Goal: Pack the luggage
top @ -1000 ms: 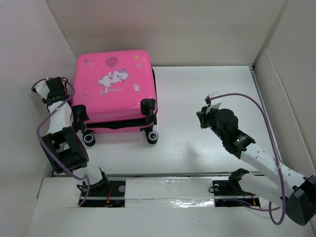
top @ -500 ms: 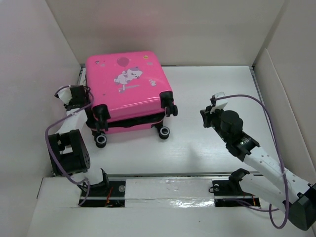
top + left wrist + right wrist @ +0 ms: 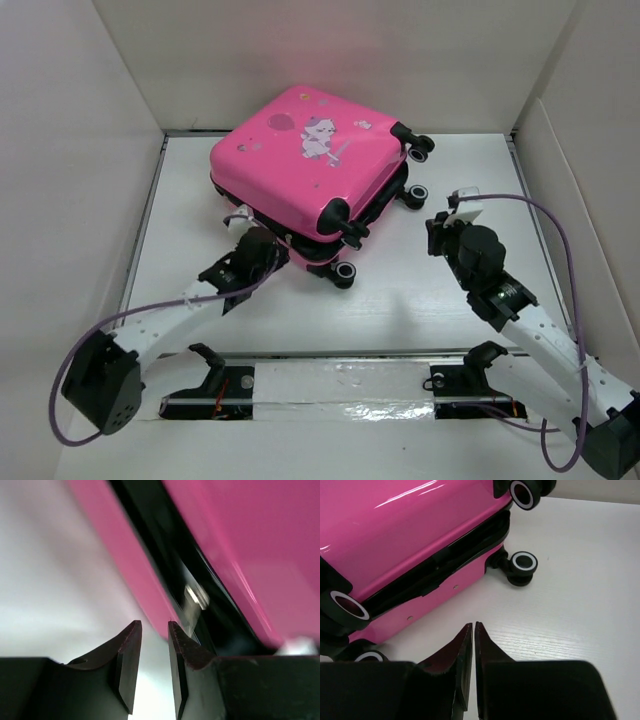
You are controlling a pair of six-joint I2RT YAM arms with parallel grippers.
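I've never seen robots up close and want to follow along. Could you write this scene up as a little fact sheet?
Main item: small glossy hot-pink hard-shell suitcase, printed face up, set at an angle
Surface: white table
Left gripper: at the suitcase's black zipper seam, near-left side; jaws slightly apart, nothing between
Right gripper: above the table, right of the suitcase, near its black wheels; touching nothing, jaws almost closed

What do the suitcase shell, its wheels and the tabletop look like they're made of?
Suitcase shell: likely hard plastic, glossy pink; light streaks reflect off it. Wheels: black, probably plastic or rubber, white rings. Tabletop: matte white with faint wood grain; laminate or painted wood, unclear.
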